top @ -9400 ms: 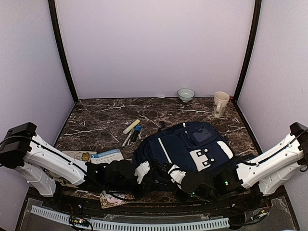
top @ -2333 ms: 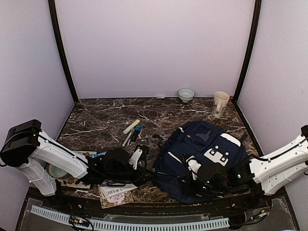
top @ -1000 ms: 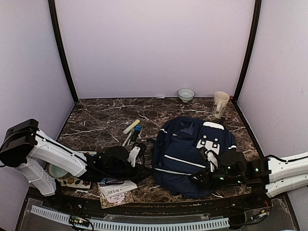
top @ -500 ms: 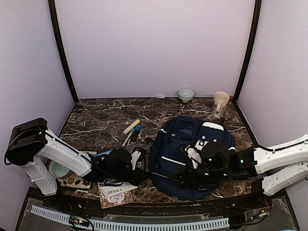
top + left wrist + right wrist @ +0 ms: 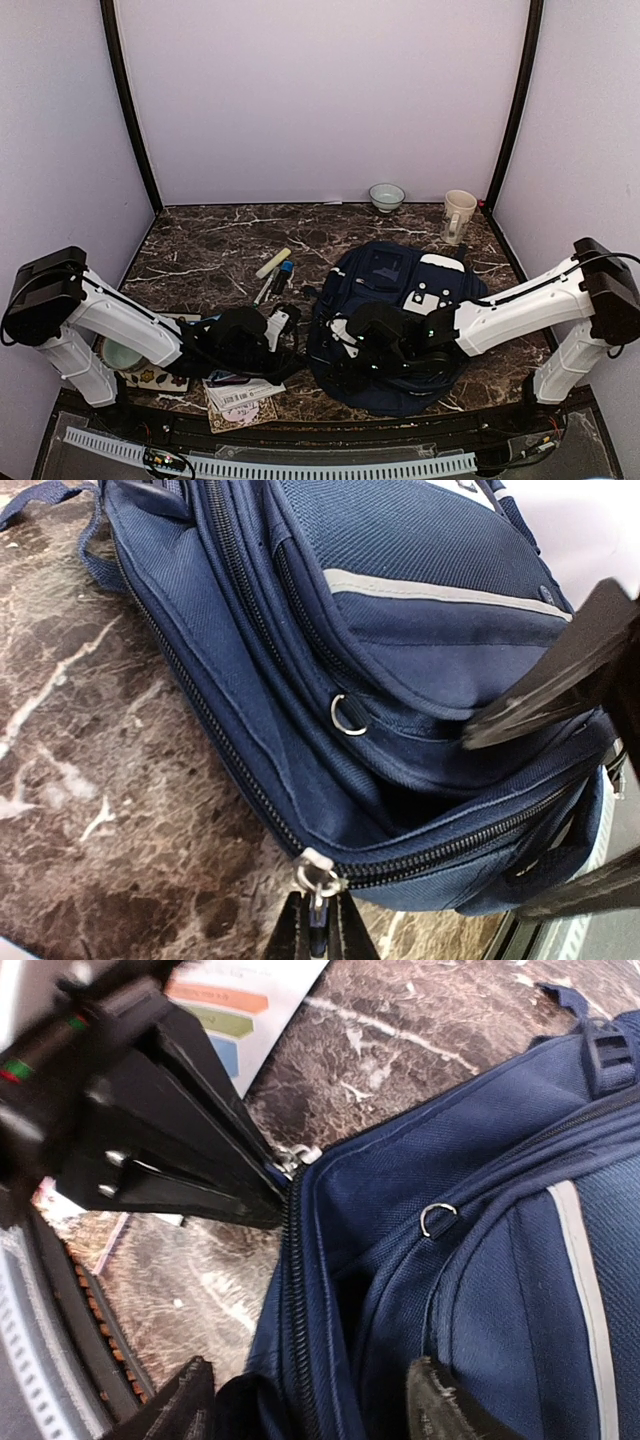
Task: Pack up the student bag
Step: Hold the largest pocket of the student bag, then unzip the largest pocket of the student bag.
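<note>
Since half a second ago, the right arm has stretched further to the left across the student bag (image 5: 400, 300), so the right gripper (image 5: 308, 1372) is now at the bag's near left corner and no longer over its middle. The bag itself has hardly shifted in that time. Compared with the oldest view, it now lies more to the right and is turned straighter. It rests flat on the right half of the table (image 5: 200, 250), front pockets up. The left gripper (image 5: 320, 914) is closed tightly on the metal zipper pull (image 5: 313, 868) at that same corner. The right gripper's fingers stand wide apart with the edge of the bag between them. They clamp nothing, and I cannot tell whether they touch the fabric. I judge that the task is only at its beginning, because the zipper teeth beside the pull look closed and nothing is seen going into the bag. The zip has to be drawn open first, and then the things must be put inside. The pens (image 5: 275, 272) lie left of the bag and the booklets (image 5: 238, 392) lie at the near edge under the left arm, all of them outside it. The table top is dark with white marble veins. A small bowl (image 5: 386, 196) and a pale mug (image 5: 458, 215) stand at its far edge, and plain lilac walls close the scene on three sides.
</note>
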{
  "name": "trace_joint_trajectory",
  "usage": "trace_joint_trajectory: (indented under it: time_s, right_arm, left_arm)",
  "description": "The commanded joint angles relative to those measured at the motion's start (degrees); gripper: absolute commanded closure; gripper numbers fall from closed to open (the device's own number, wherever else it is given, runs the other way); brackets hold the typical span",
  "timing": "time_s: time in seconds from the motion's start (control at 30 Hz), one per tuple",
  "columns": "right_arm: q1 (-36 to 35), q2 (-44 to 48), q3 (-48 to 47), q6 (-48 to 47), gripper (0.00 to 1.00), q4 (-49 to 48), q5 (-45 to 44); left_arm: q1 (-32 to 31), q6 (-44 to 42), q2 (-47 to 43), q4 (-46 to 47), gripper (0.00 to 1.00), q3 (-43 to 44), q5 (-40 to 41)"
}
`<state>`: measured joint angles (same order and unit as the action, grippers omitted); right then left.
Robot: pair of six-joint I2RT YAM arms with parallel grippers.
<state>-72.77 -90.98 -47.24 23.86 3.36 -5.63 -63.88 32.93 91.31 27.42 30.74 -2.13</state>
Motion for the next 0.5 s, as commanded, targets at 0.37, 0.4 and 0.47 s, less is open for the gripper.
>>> trace_joint_trajectory:
  time_s: [0.37,0.4,0.47]
  right_arm:
    - [-0.8,-2.3,1.2,0.0,0.98,1.1,-2.8]
    - [-0.9,-1.8,1.7,0.2,1.0,1.2,-3.1]
    - [-1.0,-0.8,2.8,0.5,1.0,1.3,-3.6]
  left_arm:
    - [0.2,-3.5,-10.2,-6.5,1.0,-3.2,5.3]
    - [0.2,-3.6,-10.6,-7.1,1.0,-3.1,5.6]
    - [0.2,-3.9,-11.1,-8.0,1.0,-2.8,6.5]
